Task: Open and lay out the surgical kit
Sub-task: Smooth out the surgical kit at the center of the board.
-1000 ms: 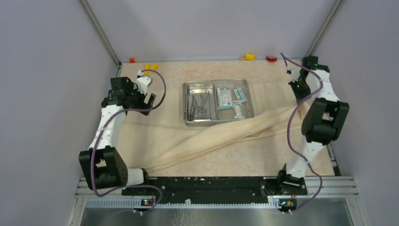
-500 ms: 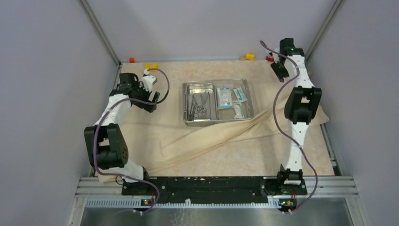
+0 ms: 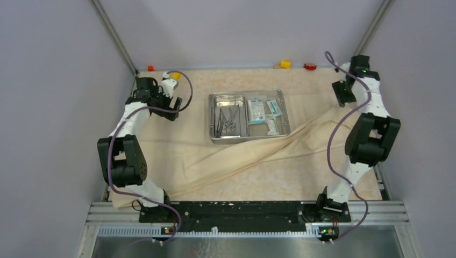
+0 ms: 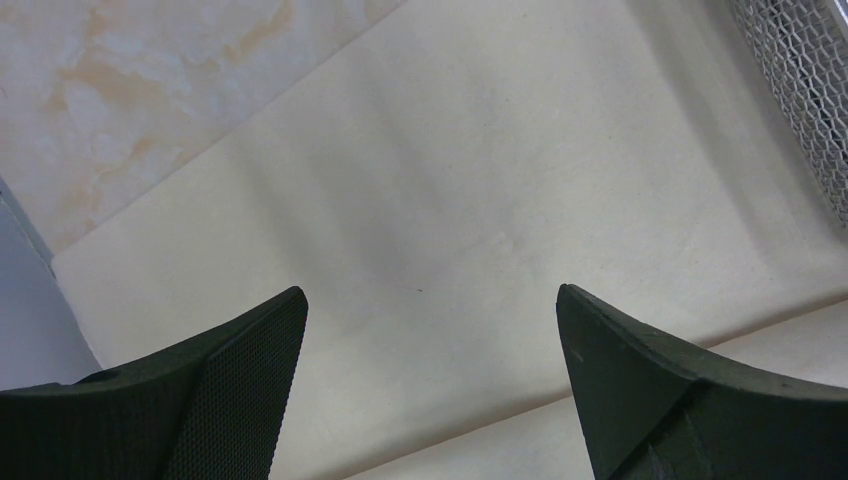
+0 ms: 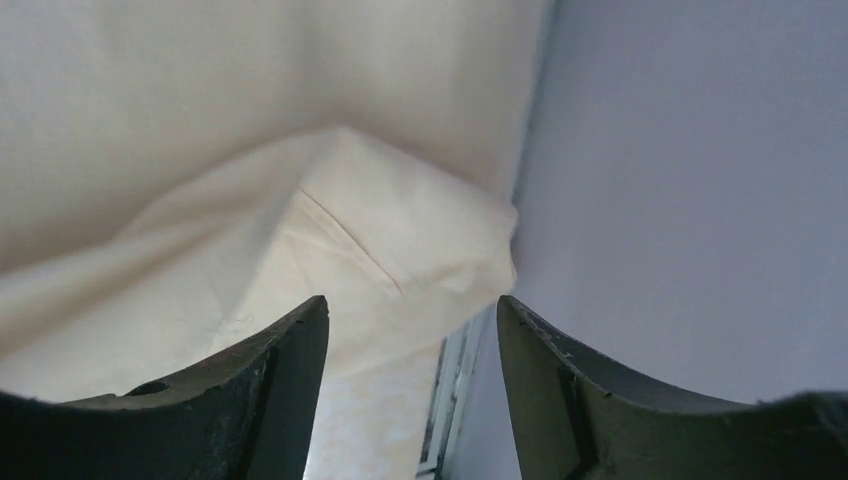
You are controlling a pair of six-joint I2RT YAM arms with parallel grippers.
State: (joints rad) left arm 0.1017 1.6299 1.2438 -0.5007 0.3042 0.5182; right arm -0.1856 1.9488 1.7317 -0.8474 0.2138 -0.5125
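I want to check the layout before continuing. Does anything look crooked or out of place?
Yes. The cloth is not flat: a bunched fold runs diagonally in front of the tray, and its right corner lies creased beside the wall.

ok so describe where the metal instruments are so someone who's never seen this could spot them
A beige cloth wrap covers most of the table, and a shiny steel tray sits on it, toward the far side. The metal instruments lie in the tray's left half. They are thin, dark and overlapping, unlike the flat white-and-teal packets in the right half.
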